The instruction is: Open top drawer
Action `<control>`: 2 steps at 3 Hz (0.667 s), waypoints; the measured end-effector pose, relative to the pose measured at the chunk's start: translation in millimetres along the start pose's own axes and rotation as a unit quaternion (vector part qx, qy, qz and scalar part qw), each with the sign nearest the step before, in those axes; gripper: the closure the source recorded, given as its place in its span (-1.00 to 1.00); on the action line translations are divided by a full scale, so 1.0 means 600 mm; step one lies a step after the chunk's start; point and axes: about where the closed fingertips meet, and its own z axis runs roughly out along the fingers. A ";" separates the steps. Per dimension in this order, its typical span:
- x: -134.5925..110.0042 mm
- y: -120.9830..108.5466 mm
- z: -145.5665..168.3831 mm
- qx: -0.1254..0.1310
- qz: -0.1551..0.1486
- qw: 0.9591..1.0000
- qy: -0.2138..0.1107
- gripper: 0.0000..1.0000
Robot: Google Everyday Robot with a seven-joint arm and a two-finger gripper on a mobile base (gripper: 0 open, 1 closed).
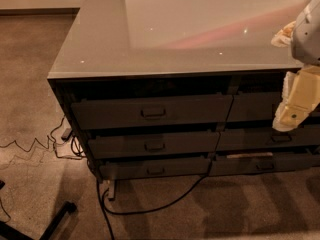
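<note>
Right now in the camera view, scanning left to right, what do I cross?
Loose cables on the floor → top drawer → gripper, hanging in front of the right-hand drawer stack.

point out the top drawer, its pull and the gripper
top drawer [110,115]: camera view, flat front left of the pull
pull [153,112]: camera view, centre of the metal handle
gripper [290,117]: camera view, far right of the picture, its cream lower end
</note>
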 end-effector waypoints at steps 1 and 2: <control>0.000 0.000 0.000 0.000 0.000 1.000 0.000 -1.00; -0.017 0.005 0.001 0.003 -0.031 0.999 0.015 -1.00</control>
